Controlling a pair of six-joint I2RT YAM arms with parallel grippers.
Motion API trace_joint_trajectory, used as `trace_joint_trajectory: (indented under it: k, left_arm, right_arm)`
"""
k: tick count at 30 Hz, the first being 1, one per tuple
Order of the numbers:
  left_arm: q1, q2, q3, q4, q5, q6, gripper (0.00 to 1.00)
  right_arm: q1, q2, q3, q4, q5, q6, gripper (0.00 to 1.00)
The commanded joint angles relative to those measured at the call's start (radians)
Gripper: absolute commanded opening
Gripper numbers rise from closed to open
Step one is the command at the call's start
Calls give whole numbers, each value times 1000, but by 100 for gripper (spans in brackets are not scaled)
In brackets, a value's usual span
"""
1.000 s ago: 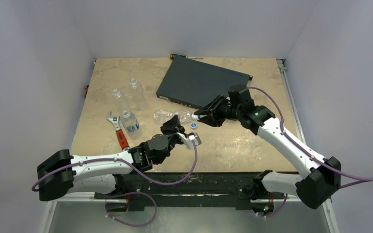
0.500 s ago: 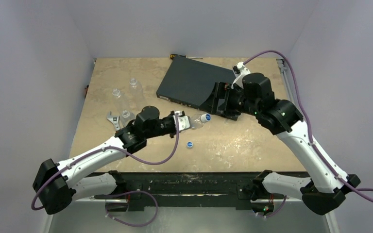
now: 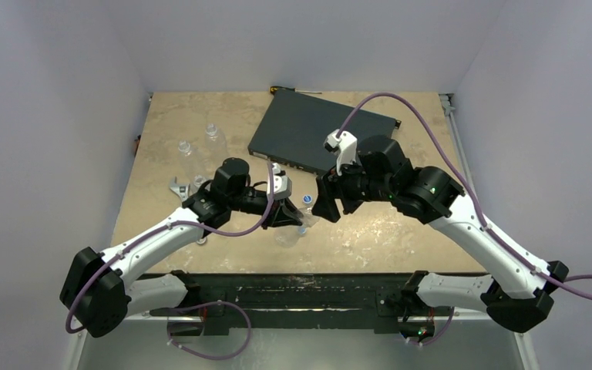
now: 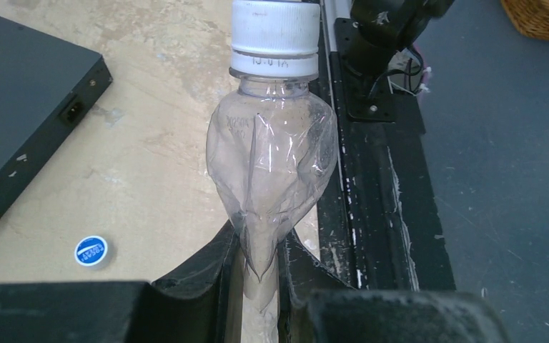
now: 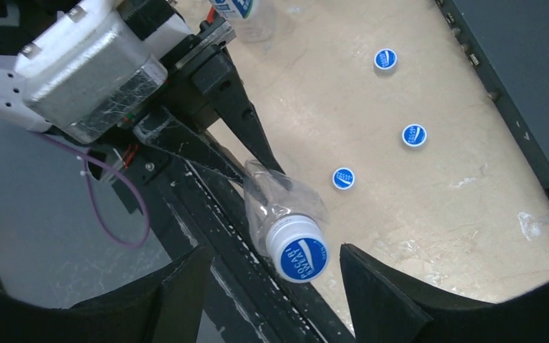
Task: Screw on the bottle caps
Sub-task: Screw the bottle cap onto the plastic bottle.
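1. Left tool [image 4: 261, 275]: pinching shut on the crumpled bottle [image 4: 271, 157], holding it aloft over the counter [image 5: 414, 214].
2. Carrying a cap [image 5: 299, 257] on the neck, possibly loose.
3. Right tool [image 5: 273, 251]: gaping, straddling that cap, apparently not touching.
4. Risking the thin body twisting in the pinch, or cross-threading.
5. Risking a dropped cap rolling off the edge, away from three loose caps [image 5: 343, 178].

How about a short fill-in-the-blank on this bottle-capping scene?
1. The left gripper is ____ on the crumpled clear bottle.
2. In the right wrist view, ____ loose blue caps lie on the table.
3. The right gripper holds its jaws ____, one on each side of the bottle's cap.
Missing words: shut; three; open.
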Motion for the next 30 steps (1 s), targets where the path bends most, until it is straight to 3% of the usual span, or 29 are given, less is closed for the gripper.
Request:
trace_joint_trajectory:
  k: [1, 14, 18, 21, 30]
  left_arm:
    - [13, -16, 22, 45, 97, -49, 0]
    - [24, -54, -11, 93, 109, -81, 0]
    - [24, -49, -18, 94, 109, -80, 0]
    - [25, -50, -21, 93, 102, -78, 0]
    - [25, -58, -18, 101, 84, -83, 0]
  right_arm:
    - [15, 7, -6, -11, 27, -74, 68]
    - [15, 2, -5, 2, -28, -57, 49]
    - [15, -4, 4, 16, -28, -37, 57]
    - [15, -7, 13, 25, -26, -26, 56]
    - [15, 1, -10, 37, -65, -27, 34]
